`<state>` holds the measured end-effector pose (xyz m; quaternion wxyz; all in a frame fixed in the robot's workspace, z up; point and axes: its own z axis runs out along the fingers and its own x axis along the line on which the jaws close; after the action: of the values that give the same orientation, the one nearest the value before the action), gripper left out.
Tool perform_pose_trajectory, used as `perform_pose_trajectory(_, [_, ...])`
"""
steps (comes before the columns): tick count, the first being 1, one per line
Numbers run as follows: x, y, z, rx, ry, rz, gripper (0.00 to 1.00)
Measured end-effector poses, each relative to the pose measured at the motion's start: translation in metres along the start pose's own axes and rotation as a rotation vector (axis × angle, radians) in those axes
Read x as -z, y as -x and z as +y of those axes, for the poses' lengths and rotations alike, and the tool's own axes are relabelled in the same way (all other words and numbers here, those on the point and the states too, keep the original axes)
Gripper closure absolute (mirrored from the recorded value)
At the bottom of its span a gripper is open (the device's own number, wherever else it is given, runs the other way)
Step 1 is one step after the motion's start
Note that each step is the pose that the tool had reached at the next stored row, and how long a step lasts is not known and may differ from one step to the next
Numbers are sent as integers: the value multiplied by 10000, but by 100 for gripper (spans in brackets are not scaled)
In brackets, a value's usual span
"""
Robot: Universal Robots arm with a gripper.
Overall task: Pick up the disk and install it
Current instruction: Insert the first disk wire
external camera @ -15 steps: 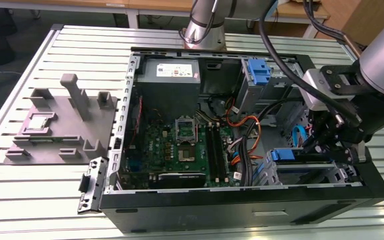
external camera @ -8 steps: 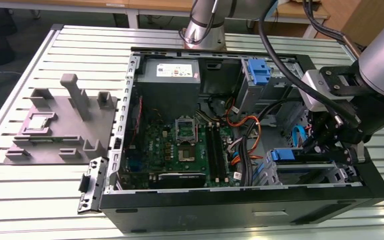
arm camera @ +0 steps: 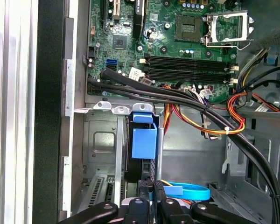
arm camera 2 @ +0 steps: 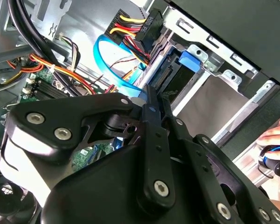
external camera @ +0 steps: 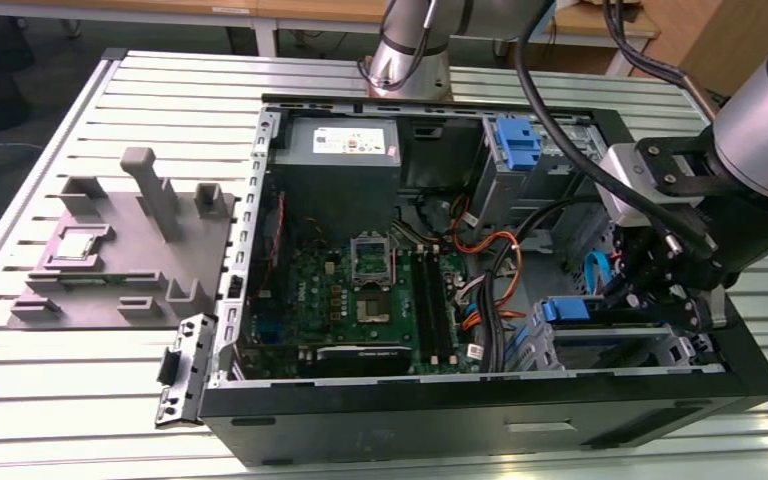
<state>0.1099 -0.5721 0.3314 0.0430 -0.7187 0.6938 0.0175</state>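
While the tool (arm camera: 151,205) hovers close, the disk (arm camera: 143,143) sits in its bay (arm camera: 101,140).

Even, diffuse overhead light; no hard shadows. Exterior view: ribbed silver aluminium table (external camera: 64,90) bright, faint sheen; open black computer case (external camera: 491,400) interior dimmer. Second wrist view: black metal gripper (arm camera 2: 147,100) linkage close to lens, slightly soft; pale metal beyond fingertips glares. First wrist view: green motherboard (arm camera: 177,51) sharp, evenly lit.
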Motion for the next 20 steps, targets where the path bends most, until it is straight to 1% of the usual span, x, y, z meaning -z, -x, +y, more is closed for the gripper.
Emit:
perform_pose_trajectory(2, [-10,-1,0,0,0,2,84])
perform_pose_trajectory(11, [-12,-1,1,0,1,1,84])
perform_pose_trajectory(13, [-14,-1,1,0,0,-3,83])
perform_pose_trajectory(14, [-14,-1,1,0,0,-1,76])
perform_pose_trajectory(18, [-11,-1,1,0,1,2,76])
perform_pose_trajectory(20, [11,1,0,0,0,4,76])
